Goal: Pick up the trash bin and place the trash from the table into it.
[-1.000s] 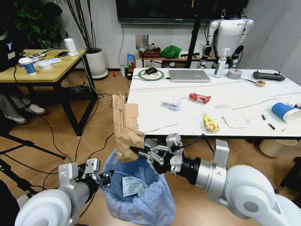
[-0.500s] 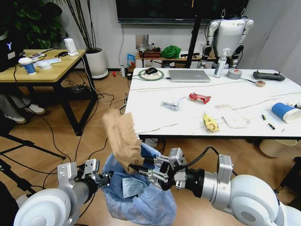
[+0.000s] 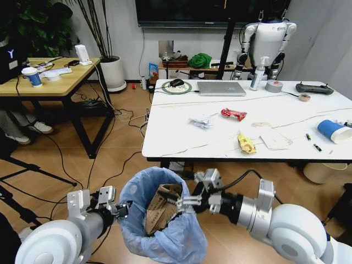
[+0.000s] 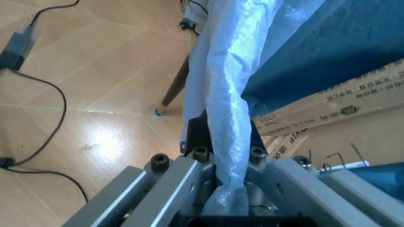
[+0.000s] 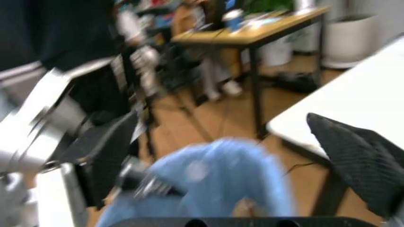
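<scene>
The trash bin, lined with a crinkled light-blue bag, hangs low in front of me, below the near edge of the table. My left gripper is shut on the bag's rim. A torn brown cardboard box lies inside the bin, its printed side in view. My right gripper hovers open at the bin's rim, its black fingers spread wide over the blue bag. On the table lie crumpled clear plastic, a red wrapper, a yellow wrapper, white paper and a blue paper cup.
A silver laptop, a grey tape roll and a black controller sit at the table's far side. A wooden desk stands to the left, with cables on the floor beside it. A cream bin stands under the table's right end.
The right gripper brought the cardboard box down into the bin and let go of it. The box now rests in the bag. The left gripper still holds the rim.
</scene>
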